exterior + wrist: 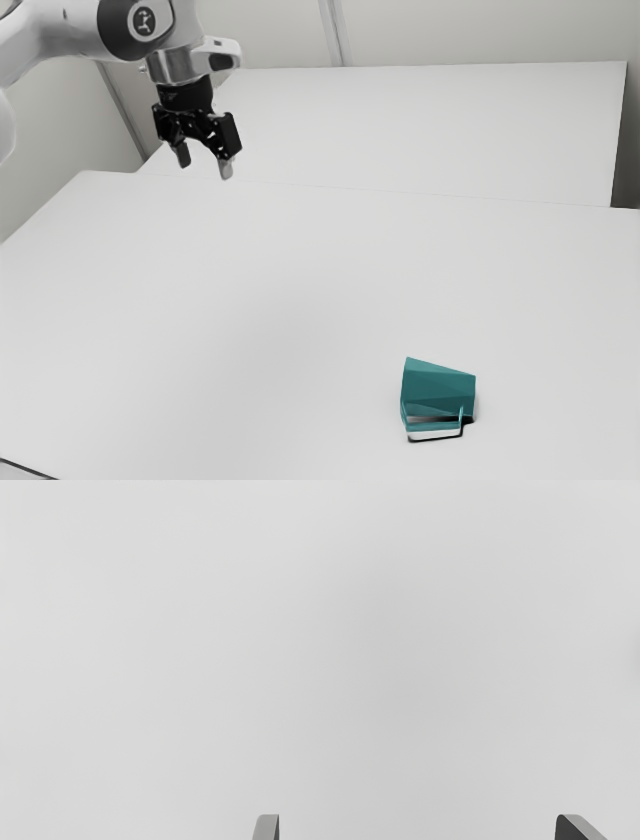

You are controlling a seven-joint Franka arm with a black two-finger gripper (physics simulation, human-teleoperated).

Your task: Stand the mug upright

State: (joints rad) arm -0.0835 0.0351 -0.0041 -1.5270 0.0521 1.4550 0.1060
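My gripper [205, 172] hangs above the table at the exterior view's upper left, well away from the mug. In the wrist view the gripper [417, 825] is open, its two fingertips wide apart with nothing between them. A teal mug [437, 390] lies on its side near the front of the exterior view, right of centre. Its handle points toward the exterior view's bottom edge, and its wider end faces the exterior view's left.
The white table [250, 300] spreads beneath the arm and the mug. Behind it stands another white surface [430, 130], with pale walls [480, 30] beyond.
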